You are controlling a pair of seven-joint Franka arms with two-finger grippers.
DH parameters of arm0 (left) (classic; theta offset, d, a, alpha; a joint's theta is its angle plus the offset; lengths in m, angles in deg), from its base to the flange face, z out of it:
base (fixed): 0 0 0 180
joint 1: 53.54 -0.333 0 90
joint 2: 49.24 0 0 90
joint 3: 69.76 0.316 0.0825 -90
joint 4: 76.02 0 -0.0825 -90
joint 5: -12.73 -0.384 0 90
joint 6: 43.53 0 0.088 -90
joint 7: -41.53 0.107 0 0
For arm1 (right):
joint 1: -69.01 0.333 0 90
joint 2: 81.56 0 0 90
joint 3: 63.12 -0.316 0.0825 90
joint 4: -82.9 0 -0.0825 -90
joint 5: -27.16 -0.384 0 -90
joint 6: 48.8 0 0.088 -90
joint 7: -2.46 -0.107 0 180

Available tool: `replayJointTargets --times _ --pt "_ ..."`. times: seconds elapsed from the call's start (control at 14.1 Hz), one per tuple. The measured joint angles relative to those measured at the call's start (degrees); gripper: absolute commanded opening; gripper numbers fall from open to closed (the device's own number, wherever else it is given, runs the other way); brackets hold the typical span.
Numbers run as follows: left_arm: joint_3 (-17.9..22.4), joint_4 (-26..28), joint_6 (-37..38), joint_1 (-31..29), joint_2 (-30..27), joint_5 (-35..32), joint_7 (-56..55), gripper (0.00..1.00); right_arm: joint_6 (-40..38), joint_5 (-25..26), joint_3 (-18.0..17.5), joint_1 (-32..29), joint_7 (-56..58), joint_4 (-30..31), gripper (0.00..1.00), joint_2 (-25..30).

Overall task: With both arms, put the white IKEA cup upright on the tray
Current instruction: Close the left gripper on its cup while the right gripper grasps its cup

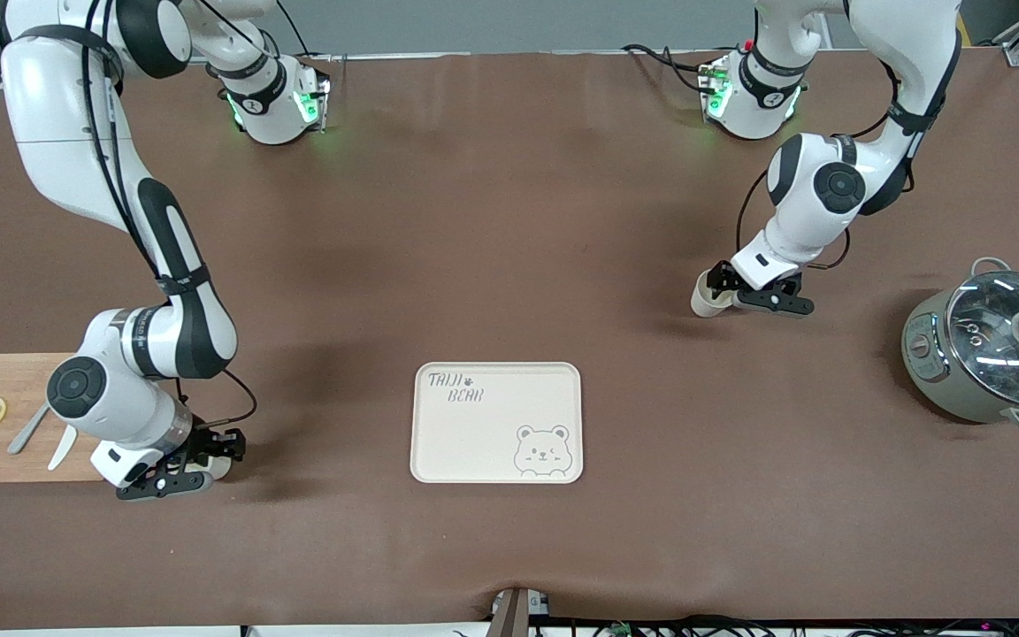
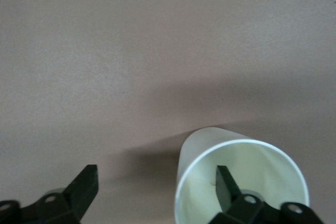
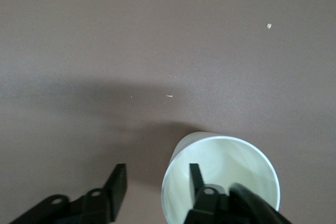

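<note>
The left gripper (image 1: pixel 744 292), right of frame centre, is spread with 1 finger (image 2: pixel 227 184) inside a white cup (image 1: pixel 706 296), seemingly to clamp its wall. The right gripper (image 1: pixel 200 460), lower left beside the cutting board (image 1: pixel 5 376), straddles another cup (image 3: pixel 220 179) likewise. The tray (image 1: pixel 439 442) sits bare at lower centre.

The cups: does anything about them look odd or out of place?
Nothing is spilled or damaged. Oddly, there are two white cups. The open left claw straddles the wall of one cup, one finger inside; the open right claw does likewise with the other cup. Neither is on the tray.
</note>
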Motion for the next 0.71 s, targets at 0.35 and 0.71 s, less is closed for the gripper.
replayJointTargets --times 0.35,0.71 --pt "0.00 -0.01 -0.02 -0.43 0.00 0.00 0.65 0.00 -0.08 0.30 0.03 0.00 0.67 -0.61 0.00 -0.04" --pt "0.01 -1.04 -0.31 -0.64 -0.43 0.00 0.65 0.00 -4.65 0.25 -0.62 1.22 -0.80 -4.18 0.00 -0.05"
